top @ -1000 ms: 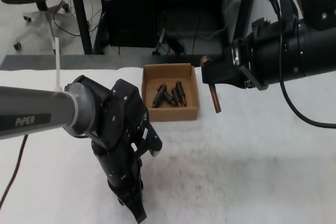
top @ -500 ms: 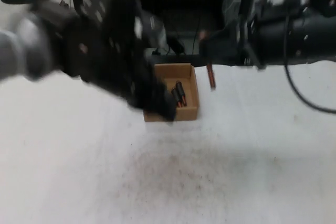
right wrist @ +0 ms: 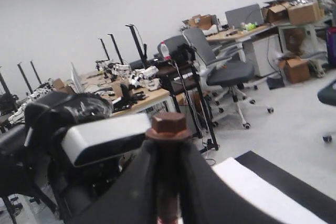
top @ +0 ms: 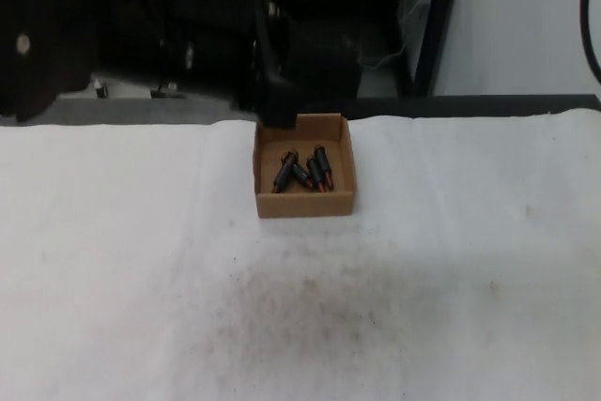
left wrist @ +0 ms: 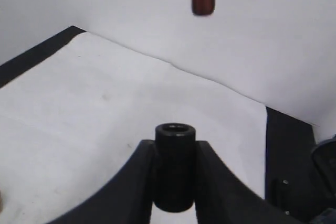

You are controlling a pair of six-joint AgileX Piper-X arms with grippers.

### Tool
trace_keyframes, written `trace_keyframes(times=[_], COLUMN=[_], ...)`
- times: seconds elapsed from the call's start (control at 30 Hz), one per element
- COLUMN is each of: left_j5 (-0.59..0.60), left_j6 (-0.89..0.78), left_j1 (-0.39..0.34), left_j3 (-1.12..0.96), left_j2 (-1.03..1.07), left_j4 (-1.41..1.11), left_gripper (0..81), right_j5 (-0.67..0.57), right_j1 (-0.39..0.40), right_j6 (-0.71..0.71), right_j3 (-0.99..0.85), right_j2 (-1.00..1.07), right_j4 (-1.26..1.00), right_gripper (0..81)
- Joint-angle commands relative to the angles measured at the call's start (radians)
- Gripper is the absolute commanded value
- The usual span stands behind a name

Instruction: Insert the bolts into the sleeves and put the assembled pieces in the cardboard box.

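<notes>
Your left gripper (left wrist: 175, 153) clamps the sleeve (left wrist: 175, 182), your right gripper (right wrist: 168, 156) clamps the bolt (right wrist: 168, 124); any tilt between them could jam the bolt at the sleeve's mouth.

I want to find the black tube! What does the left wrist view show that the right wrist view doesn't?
Left wrist view, not right: the black sleeve, upright in the left pincer. Right wrist view, not left: office chairs and desks in the background. Both: the copper bolt, held in the right pincer, and the white bench cover.
</notes>
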Motion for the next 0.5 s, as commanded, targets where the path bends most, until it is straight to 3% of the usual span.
trace_keyframes(times=[0.0,0.27,0.47], left_j5=[0.026,-0.134,-0.126], left_j6=[-0.051,-0.362,-0.472], left_j1=[0.001,0.001,0.001], left_j3=[0.035,0.309,0.431], left_j2=[-0.051,-0.234,-0.285], left_j4=[-0.066,-0.568,-0.833], left_gripper=[0.2,0.2,0.2], right_j5=[-0.021,-0.027,0.050], right_j1=[0.012,0.086,0.154], right_j6=[0.007,0.007,0.005], right_j3=[-0.004,-0.004,-0.004], right_j2=[-0.012,0.019,0.067], right_j4=[-0.054,-0.054,-0.059], right_gripper=[0.8,0.8,0.8])
